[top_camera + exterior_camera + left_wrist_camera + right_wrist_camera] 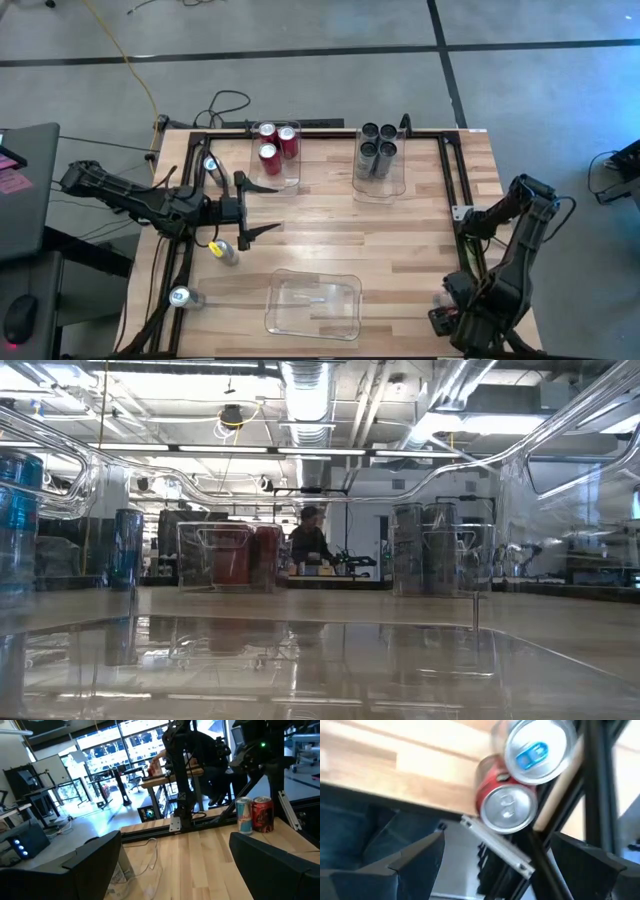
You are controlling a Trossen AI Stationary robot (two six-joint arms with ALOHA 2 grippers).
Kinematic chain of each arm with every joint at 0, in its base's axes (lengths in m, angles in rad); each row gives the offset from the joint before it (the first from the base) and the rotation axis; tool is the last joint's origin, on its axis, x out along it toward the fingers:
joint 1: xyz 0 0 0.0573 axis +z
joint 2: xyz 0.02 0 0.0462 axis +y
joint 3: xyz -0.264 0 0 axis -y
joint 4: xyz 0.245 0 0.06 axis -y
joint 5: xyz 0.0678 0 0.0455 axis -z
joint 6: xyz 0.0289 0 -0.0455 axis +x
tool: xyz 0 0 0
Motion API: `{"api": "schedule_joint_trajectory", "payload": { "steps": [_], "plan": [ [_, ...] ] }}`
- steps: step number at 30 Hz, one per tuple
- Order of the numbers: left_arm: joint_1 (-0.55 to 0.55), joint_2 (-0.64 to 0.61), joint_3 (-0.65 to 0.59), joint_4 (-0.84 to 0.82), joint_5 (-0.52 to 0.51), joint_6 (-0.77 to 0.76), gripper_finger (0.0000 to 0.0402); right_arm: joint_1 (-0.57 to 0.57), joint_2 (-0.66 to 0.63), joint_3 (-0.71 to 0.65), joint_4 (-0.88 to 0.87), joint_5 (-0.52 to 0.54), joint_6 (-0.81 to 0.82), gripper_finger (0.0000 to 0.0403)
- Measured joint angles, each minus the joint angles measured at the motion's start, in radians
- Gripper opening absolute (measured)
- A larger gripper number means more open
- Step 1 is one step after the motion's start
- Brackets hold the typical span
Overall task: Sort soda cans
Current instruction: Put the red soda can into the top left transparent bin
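From the high view I am seeing the left end effector [262, 207] reaching over the desk [420, 240] from its left side, fingers spread wide and holding nothing. Three red cans [275, 143] are standing in a clear bin [277, 180] at the far edge, and four dark grey cans [378, 147] are standing in a second clear bin [378, 186] to their right. A third clear bin [313, 305] is sitting at the near edge with no cans in it. Silver-white cans with blue marks are sitting along the left side: one [211, 165] by the frame rail, one [227, 251] just below the open fingers, one [182, 296] near the front corner. The right arm is moving, folded, at the desk's right side.

In the low view I am looking through clear plastic walls: the red cans [243, 557] are showing left of centre, the dark grey cans [432, 547] right of centre, and a person [309, 545] is sitting far behind.

In the left wrist view, the left fingers [87, 865] are standing wide apart, and a silver-white can [244, 815] is touching a red can [263, 813] by the far rail.

In the right wrist view, the right end effector [492, 865] is released, fingers apart, above a red can [505, 802] and a silver-white can [535, 750] beside the frame rail.
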State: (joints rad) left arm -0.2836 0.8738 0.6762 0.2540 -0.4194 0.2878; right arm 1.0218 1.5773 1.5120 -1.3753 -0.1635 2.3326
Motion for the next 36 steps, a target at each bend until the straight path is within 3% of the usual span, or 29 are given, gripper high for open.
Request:
{"api": "schedule_joint_trajectory", "payload": {
  "steps": [7, 11, 22, 29, 36],
  "plan": [
    [0.000, 0.000, 0.000, -0.003, 0.000, -0.006, 0.0368, -0.001, 0.100, 0.000, -0.045, 0.006, -0.210, 0.0381],
    [0.000, 0.000, 0.000, -0.003, 0.000, -0.020, 0.0368, -0.002, 0.159, -0.001, -0.049, -0.067, -0.312, 0.0381],
    [0.000, 0.000, 0.000, -0.003, 0.000, -0.033, 0.0368, 0.004, 0.189, -0.001, -0.047, -0.094, -0.315, 0.0381],
    [0.000, 0.001, 0.000, -0.022, 0.000, -0.049, 0.0368, 0.006, 0.196, -0.001, -0.055, -0.014, -0.302, 0.0381],
    [0.000, 0.001, 0.000, -0.023, 0.000, -0.049, 0.0368, 0.006, 0.196, -0.020, -0.056, -0.008, -0.265, 0.0381]
  ]
}}
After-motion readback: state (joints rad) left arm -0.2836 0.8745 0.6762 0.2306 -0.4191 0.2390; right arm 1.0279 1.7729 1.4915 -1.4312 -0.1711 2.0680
